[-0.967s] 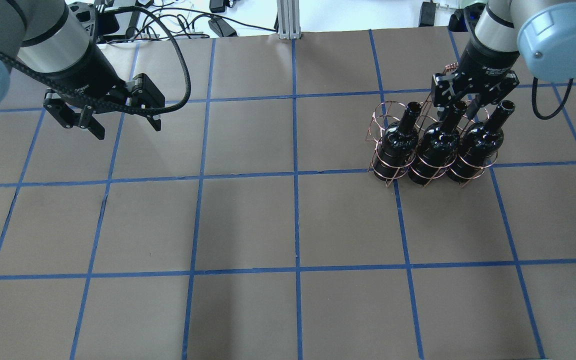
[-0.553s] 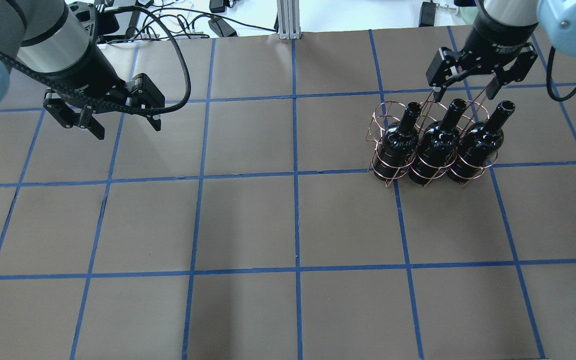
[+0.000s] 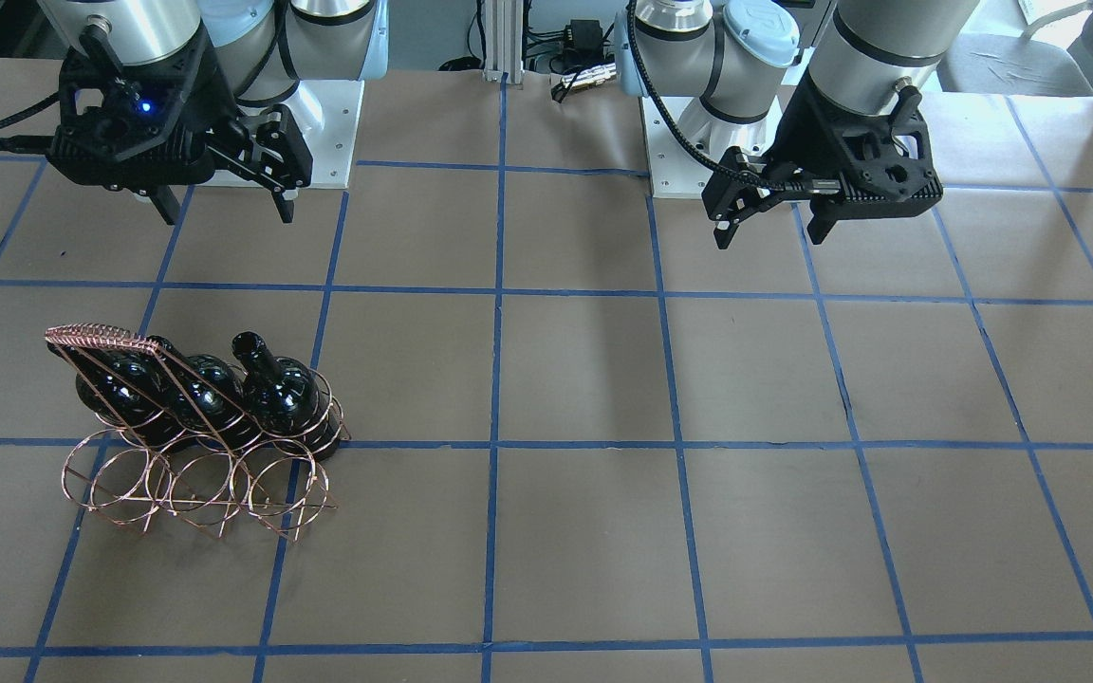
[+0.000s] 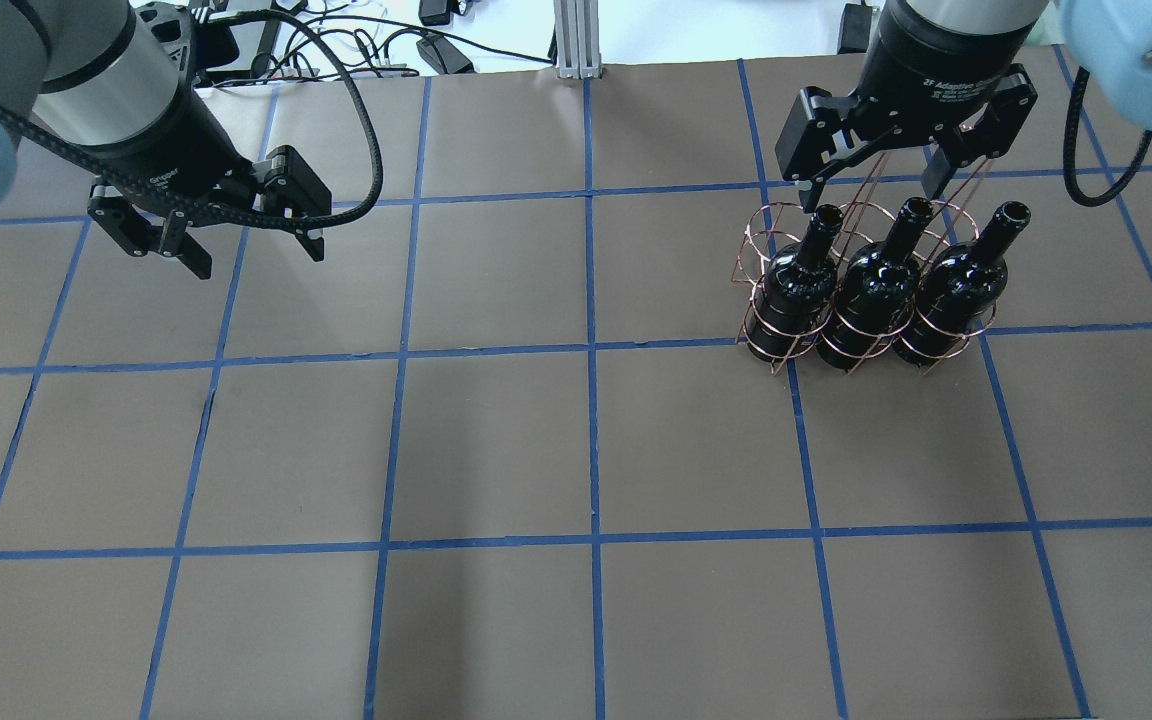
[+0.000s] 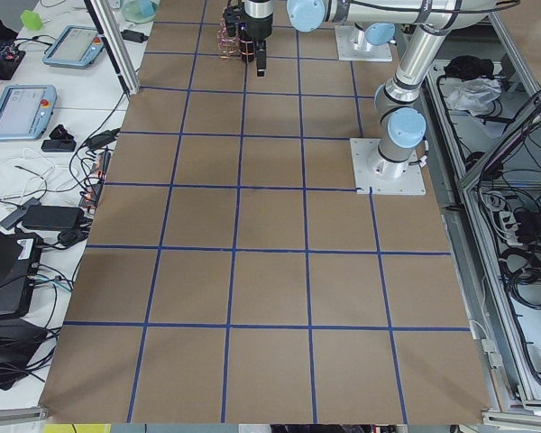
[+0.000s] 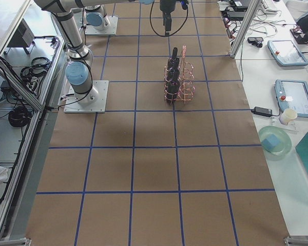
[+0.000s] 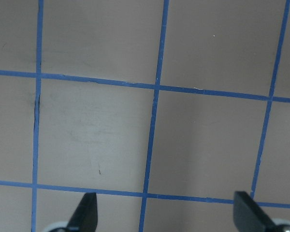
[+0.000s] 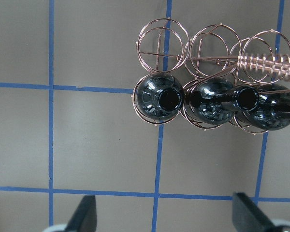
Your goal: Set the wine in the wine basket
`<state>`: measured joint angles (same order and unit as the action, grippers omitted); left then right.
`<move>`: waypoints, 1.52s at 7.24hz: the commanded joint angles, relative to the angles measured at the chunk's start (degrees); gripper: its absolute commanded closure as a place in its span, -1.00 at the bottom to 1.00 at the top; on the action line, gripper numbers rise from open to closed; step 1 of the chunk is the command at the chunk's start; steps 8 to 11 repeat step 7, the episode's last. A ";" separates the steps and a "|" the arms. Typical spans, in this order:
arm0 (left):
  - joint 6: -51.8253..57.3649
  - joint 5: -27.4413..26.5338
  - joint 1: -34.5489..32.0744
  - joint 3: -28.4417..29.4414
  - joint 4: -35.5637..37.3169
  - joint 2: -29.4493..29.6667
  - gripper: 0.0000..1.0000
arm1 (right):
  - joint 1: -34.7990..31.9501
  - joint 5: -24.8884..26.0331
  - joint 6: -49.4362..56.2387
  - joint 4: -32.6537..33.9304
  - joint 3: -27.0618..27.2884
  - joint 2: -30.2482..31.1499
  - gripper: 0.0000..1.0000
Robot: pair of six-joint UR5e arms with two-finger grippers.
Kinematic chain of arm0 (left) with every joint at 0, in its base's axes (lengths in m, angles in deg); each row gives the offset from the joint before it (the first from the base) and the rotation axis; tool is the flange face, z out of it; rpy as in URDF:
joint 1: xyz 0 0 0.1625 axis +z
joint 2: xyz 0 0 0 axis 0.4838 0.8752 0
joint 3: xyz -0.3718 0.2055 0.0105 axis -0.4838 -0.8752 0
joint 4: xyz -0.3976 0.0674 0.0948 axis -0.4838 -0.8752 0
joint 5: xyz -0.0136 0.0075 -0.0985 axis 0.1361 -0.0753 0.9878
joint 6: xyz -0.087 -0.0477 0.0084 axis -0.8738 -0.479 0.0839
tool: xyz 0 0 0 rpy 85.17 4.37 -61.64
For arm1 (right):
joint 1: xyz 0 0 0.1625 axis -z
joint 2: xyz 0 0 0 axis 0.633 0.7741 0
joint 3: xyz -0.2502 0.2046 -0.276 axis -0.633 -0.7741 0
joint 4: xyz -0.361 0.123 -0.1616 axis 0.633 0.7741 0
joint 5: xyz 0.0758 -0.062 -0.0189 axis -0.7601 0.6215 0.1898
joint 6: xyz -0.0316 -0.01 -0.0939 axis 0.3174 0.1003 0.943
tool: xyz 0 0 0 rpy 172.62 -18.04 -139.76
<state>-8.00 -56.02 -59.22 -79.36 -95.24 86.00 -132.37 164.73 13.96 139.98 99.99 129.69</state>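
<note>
Three near-black wine bottles stand upright in the wine basket's [image 4: 748,338] row of cells nearest the robot: the wine at the left [image 4: 801,270], the middle [image 4: 876,275] and the right [image 4: 956,270]. The far row of rings is empty. My right gripper [image 4: 871,185] is open and empty, raised above and behind the bottle necks. In the right wrist view the bottle mouths [image 8: 169,99] and the wire-wrapped handle [image 8: 270,63] lie below the open fingers [image 8: 84,212]. My left gripper [image 4: 256,258] is open and empty, hanging over bare table far to the left.
Brown table paper with a blue tape grid [image 4: 591,350] fills the views. Cables and power bricks [image 4: 436,50] lie beyond the far edge. In the front-facing view the basket [image 3: 96,334] stands left of centre, with both arm bases [image 3: 328,104] behind.
My right gripper has let go of the middle bottle's neck, risen and drawn back with its jaws wide. The bottles, the basket and my left arm have not moved.
</note>
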 commanded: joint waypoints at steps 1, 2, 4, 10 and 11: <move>0.00 -0.01 0.00 -0.09 -0.06 0.04 -1.00 | 0.11 0.15 0.31 -0.09 0.55 -0.07 -1.00; 0.00 0.00 -0.09 -0.09 -0.15 0.04 -1.00 | 0.45 0.06 0.31 0.26 0.64 -0.07 -1.00; 0.00 -0.18 -0.09 0.00 0.12 0.04 -1.00 | 0.63 0.15 0.14 0.00 0.73 -0.07 -1.00; 0.00 -0.27 0.00 0.00 0.12 0.12 -1.00 | 0.63 0.14 0.14 0.52 1.43 0.10 -1.00; 0.00 -0.27 0.00 0.00 0.12 0.12 -1.00 | 0.63 0.14 0.14 0.52 1.43 0.10 -1.00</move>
